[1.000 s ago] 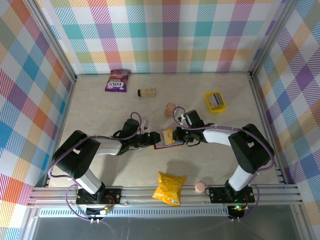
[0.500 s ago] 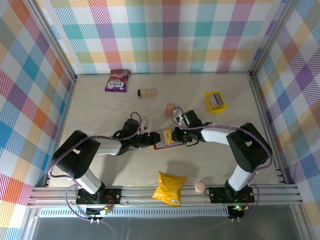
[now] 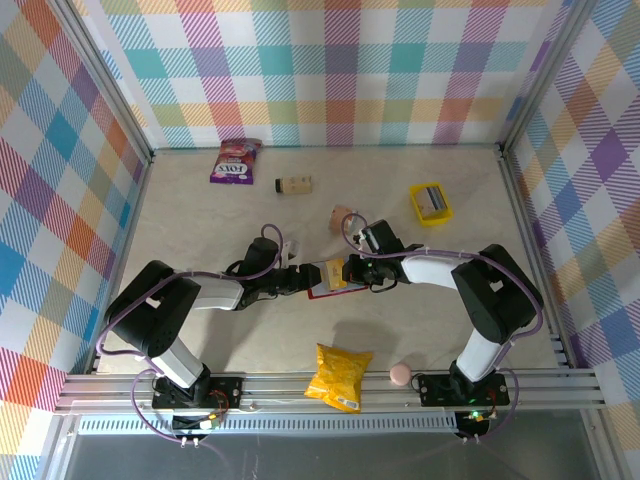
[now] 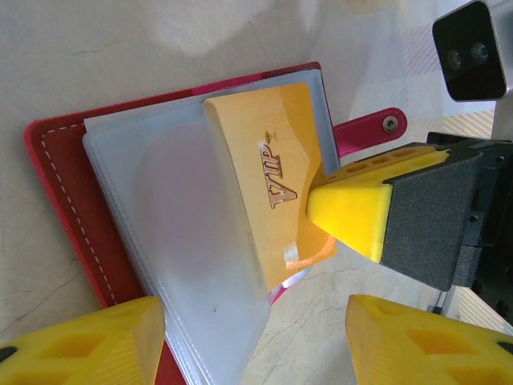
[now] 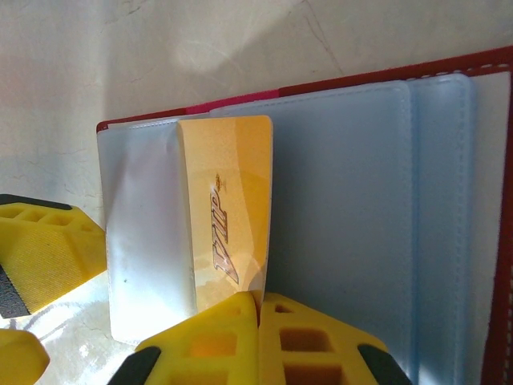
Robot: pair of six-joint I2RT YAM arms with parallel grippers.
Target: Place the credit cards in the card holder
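I stood watching as the right pincer (image 5: 256,333) was pressed together on the long edge of a yellow card (image 5: 226,212) stamped VIP. The card tilted away from its fingertips and lay against the clear plastic sleeves (image 5: 345,200) of the red card holder (image 5: 361,78). The holder lay open and flat on the table (image 3: 200,220), directly ahead of and under that pincer. A loose sleeve leaf lay along the card's side, but I could not tell whether the card's far edge had entered a pocket.

The left pincer (image 4: 256,341) faced the right one from across the holder, with its fingers (image 4: 88,345) spread wide. One fingertip was over the corner of the red cover (image 4: 56,200) and the other was over bare table. The near corner of the sleeves lay between them, and nothing I could see was gripped. The holder's snap tab (image 4: 370,127) stuck out beyond the card, just beside the right pincer's yellow fingertip.

From above, the two pincers met nose to nose in the middle of the table over the holder. Well behind the right pincer, toward the far wall, sat a small yellow tray (image 3: 416,205). A yellow snack bag (image 3: 340,377) lay back by the arm bases.
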